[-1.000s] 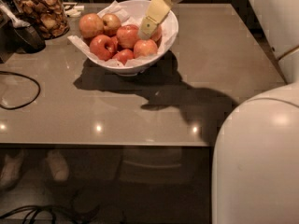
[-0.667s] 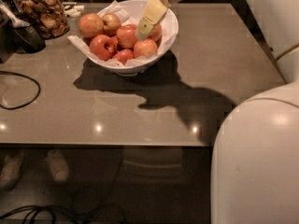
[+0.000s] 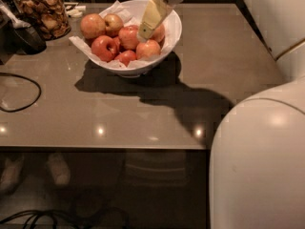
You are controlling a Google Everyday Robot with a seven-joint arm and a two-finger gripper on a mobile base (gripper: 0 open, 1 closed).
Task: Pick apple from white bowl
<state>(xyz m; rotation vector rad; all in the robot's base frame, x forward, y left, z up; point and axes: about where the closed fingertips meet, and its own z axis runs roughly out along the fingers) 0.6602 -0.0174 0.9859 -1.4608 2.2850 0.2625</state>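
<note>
So, no apple is lifted yet. My gripper (image 3: 144, 32) sits low over the apples (image 3: 106, 46) in the white bowl (image 3: 175, 30), upper middle of frame; I cannot tell its grip state. Grasp and lift are left, I judge. Bowl is glossy, round and deep, lined with crumpled paper (image 3: 116, 8). Apples are smooth and red-yellow. Counter (image 3: 119, 113) is grey and reflective.

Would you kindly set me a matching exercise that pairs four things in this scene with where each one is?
Things:
1. white bowl
2. glass jar
3. black cable
4. tool

Places:
A. lying on the table, near side, at the left
B. just above the apples, within the bowl's rim
C. far left, filled with brown snacks
D. far middle, lined with white paper

Pairs: 1-D, 2-C, 3-A, 4-B
</note>
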